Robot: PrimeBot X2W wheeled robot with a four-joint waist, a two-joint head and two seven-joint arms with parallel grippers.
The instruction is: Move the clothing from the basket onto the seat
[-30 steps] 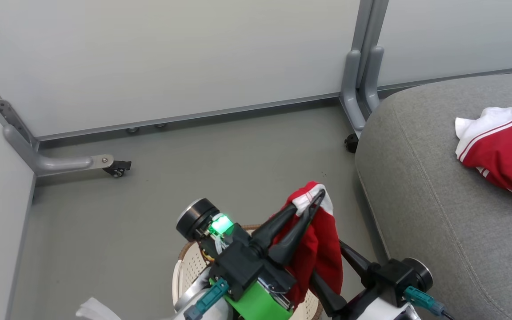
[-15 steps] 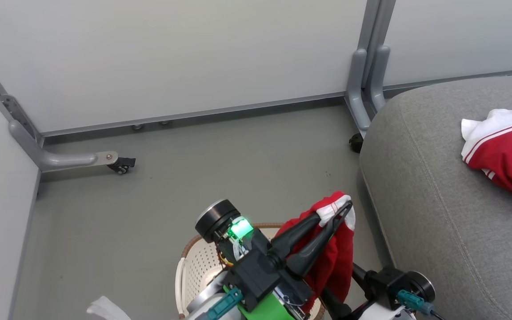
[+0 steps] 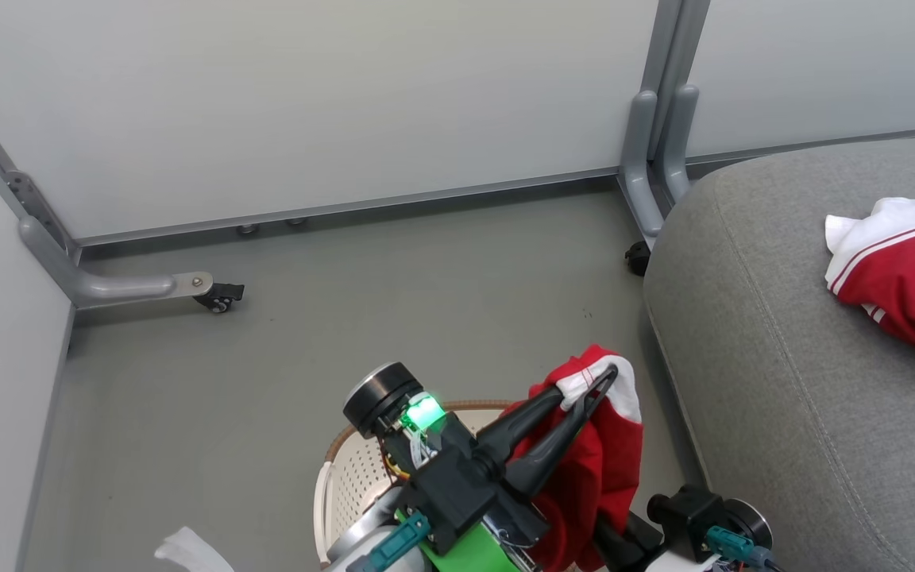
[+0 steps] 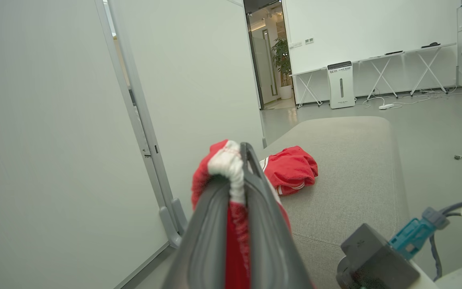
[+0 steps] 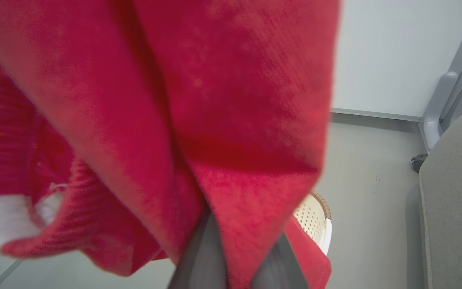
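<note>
**Red garment** [image 3: 596, 485] hangs from the left gripper [image 3: 602, 380] over the right side of the basket [image 3: 337, 485]. The basket stands on the grey floor [image 3: 394, 302], near the seat [image 3: 783, 381].

**Left gripper.** The two dark fingers lie pressed together, pinching a white band at the top of the garment. In the left wrist view the band is bunched between the fingers and a red fold bulges out beside the tips. From this pinch the cloth drops in loose folds. A strip of floor shows between it and the seat's rounded edge.

**Right gripper** [image 5: 237, 257]. It sits lower, under the hanging cloth, and its wrist shows at the bottom of the head view. The fingers are closed with a red fold caught between them. Their tips are hidden under the fabric, which drapes across most of the right wrist view. A white edge of the garment shows blurred at the lower left of that view. The basket's perforated cream wall and brown woven rim show just past the cloth.

**Second garment** [image 3: 902, 270]. Red with white stripes and white lining, it lies crumpled on top of the seat, well apart from both grippers and from the basket.

**Surroundings.** Pale partition panels [image 3: 346, 103] stand behind on grey metal feet, one ending in a black castor [image 3: 219, 300].
</note>
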